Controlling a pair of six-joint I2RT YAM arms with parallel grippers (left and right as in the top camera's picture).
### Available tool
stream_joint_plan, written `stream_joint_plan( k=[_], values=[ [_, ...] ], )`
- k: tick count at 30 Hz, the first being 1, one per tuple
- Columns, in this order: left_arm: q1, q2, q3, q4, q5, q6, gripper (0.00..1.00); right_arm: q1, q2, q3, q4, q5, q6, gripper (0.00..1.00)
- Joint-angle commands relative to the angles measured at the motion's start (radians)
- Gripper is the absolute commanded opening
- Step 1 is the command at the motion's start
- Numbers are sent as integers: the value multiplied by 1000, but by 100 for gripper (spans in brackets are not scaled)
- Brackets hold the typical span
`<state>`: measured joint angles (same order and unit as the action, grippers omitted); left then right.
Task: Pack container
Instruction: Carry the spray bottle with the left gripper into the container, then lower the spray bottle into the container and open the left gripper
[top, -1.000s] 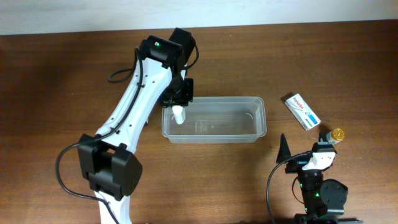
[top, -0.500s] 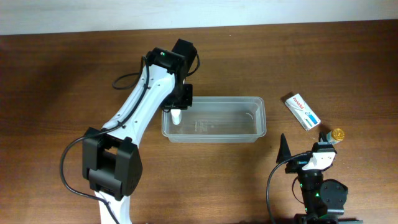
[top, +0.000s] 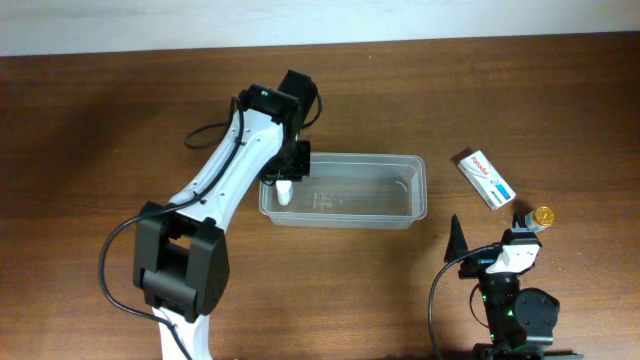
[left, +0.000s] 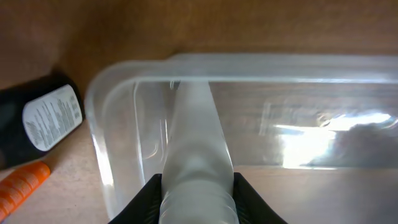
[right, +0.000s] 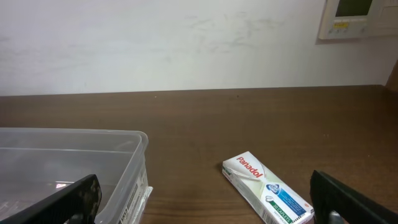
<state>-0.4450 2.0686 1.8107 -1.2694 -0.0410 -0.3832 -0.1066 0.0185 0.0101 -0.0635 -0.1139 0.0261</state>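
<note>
Left end effector (top: 288, 176) is closed on a small white bottle (left: 196, 143), its two dark fingers pinching the wider end while the narrow end points down into the container (top: 350, 222). That clear tub sits near the middle of the counter (top: 100, 120), its long axis running side to side as seen from above, and the bottle hangs just inside its left short wall, so the tub's floor lies straight below the grip and most of its free length stretches away to the right. From where I stand, the drop looks like a matter of letting go over that left end, with the left arm by far the nearer one. Right end effector (top: 488, 238) sits low at the near right corner of the counter, well apart from the tub, its fingers spread with nothing between them. A Panadol box (top: 485, 178) lies flat beyond the tub's right end, and a small gold-topped thing (top: 543, 215) stands near it. Whether the bottle's tip touches the floor of the tub I cannot tell, since the clear plastic blurs it. The left wrist view shows a dark labelled bottle (left: 46, 118) lying outside the tub's left wall and an orange ribbed piece (left: 22, 186) cut off at the corner; from above the arm hides both.
</note>
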Motion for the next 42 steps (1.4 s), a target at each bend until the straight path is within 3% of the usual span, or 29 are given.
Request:
stream_joint_plan(
  k=[1, 6, 9, 13, 15, 25, 36, 42],
  values=[
    [-6, -8, -4, 10, 7, -9, 0, 2, -3, -5, -6, 5, 8, 98],
    [-6, -8, -4, 10, 7, -9, 1, 2, -3, -5, -6, 5, 8, 98],
    [-6, -8, -4, 10, 7, -9, 15, 2, -3, -5, -6, 5, 8, 98],
    [-6, -8, -4, 8, 7, -9, 18, 2, -3, -5, -6, 5, 8, 98],
    [-6, -8, -4, 8, 7, -9, 27, 2, -3, -5, -6, 5, 8, 98],
    [-6, -8, -4, 5, 7, -9, 36, 2, -3, -5, -6, 5, 8, 98],
    [-6, -8, -4, 5, 7, -9, 38, 2, -3, -5, -6, 5, 8, 98],
    [-5, -8, 10, 9, -16, -5, 50, 2, -3, -5, -6, 5, 8, 98]
  ],
)
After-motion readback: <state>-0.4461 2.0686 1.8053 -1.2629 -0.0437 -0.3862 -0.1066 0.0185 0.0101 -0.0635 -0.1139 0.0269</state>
